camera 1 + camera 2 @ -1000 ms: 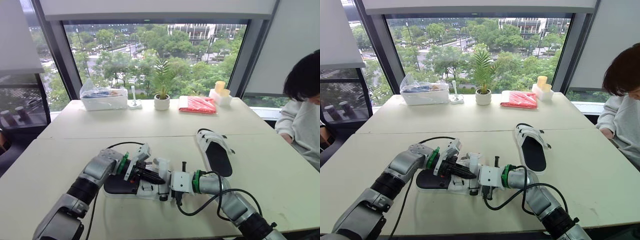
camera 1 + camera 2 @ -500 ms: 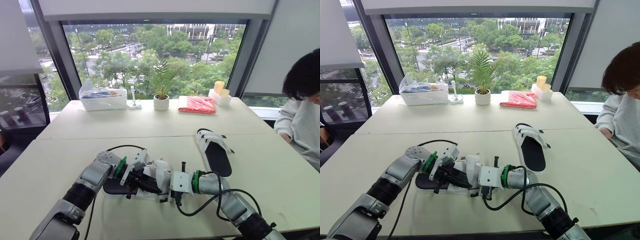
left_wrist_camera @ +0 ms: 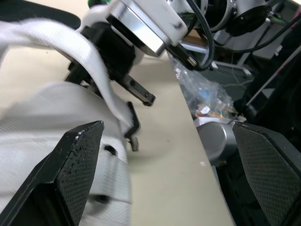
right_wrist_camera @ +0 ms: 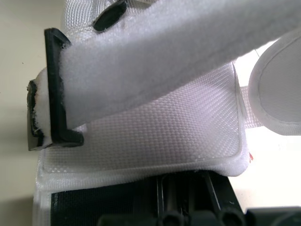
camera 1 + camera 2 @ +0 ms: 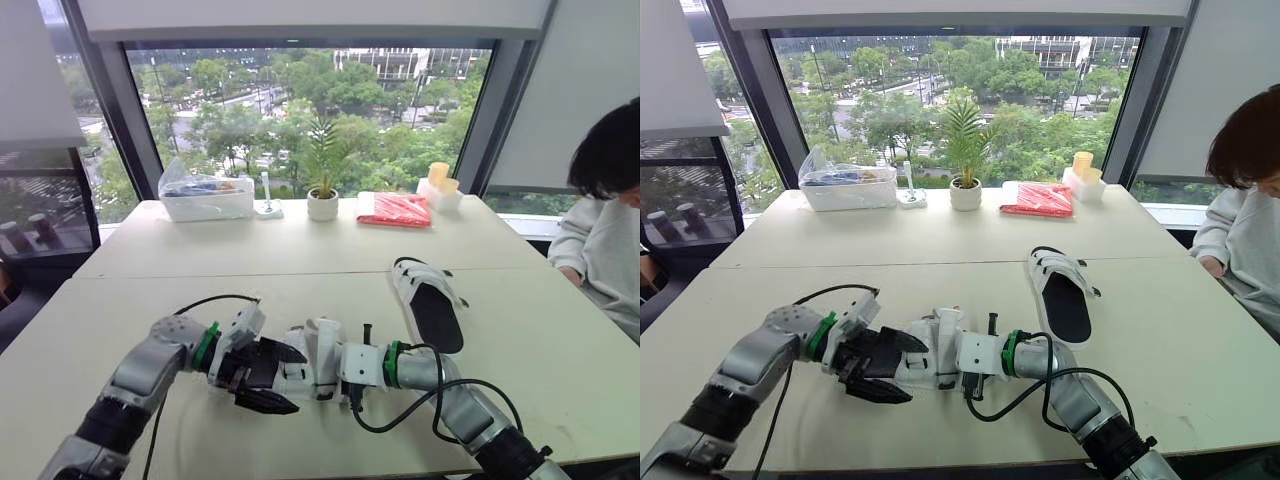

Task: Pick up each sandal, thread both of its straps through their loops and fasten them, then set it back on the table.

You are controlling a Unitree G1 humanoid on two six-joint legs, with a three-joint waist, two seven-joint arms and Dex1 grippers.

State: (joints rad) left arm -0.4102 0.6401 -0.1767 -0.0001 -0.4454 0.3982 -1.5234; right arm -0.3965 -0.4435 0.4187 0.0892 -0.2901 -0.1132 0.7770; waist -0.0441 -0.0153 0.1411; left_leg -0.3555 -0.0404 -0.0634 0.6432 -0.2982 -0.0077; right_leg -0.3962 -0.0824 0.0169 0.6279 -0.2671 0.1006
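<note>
Left gripper [image 5: 272,378] wide, beside white mesh sandal [image 5: 318,345]; right gripper [image 5: 330,372] state: cannot tell. Snagging could drag white fabric strap [image 4: 164,52] from black plastic loop [image 4: 54,89].

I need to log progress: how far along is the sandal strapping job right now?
Looks done: the far sandal lies flat on the table, straps across. In hand: the near sandal, by the open left gripper, has one strap through its black loop. Left: fastening it, setting it down.
</note>
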